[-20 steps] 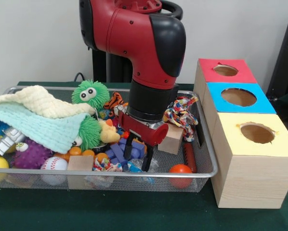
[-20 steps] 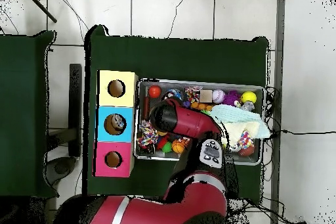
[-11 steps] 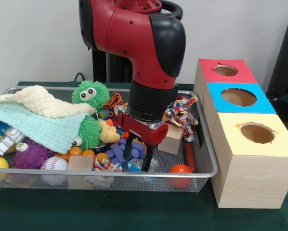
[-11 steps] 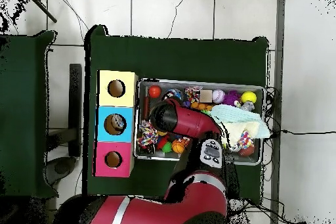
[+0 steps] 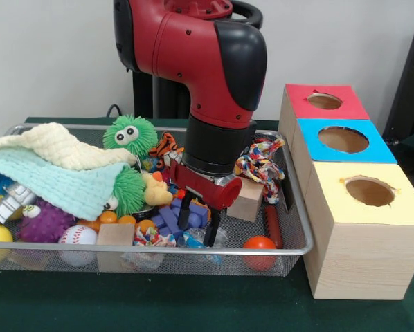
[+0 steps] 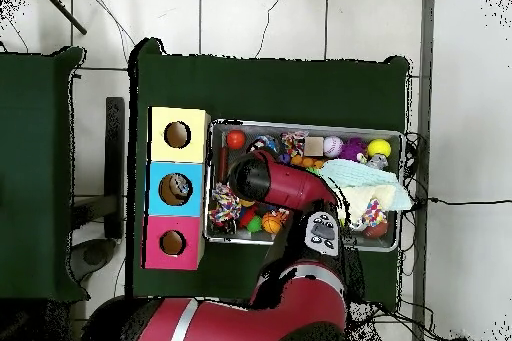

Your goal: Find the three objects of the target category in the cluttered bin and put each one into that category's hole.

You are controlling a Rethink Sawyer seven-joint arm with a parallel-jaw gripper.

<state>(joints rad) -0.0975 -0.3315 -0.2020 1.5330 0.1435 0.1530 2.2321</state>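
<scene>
The wire bin (image 5: 300, 235) is full almost everywhere. Its front rim runs just in front of a baseball (image 5: 77, 236), a wood block (image 5: 115, 235) and an orange ball (image 5: 259, 244). At the right rim a dark red stick (image 5: 273, 225) lies along the wall. The three boxes stand just beside this right wall: the yellow box (image 5: 363, 235) nearest the camera, then the blue box (image 5: 342, 149), then the red box (image 5: 322, 104), each with a round hole on top. Free room in the bin is little; only the small patch between the gripper and the orange ball looks less crowded.

Compared with the earlier pictures, nothing has changed: arm and toys are in the same places.

The arm (image 5: 214, 76) comes down steeply in the middle of the bin. The gripper (image 5: 195, 228) points down with its two black fingers (image 5: 212, 232) apart and nothing between them, low over the blue blocks (image 5: 171, 220). Which toys are the targets I cannot tell. The cloth (image 5: 55, 176) covers the left part, and a green fuzzy toy (image 5: 129, 135) sits behind it.
</scene>
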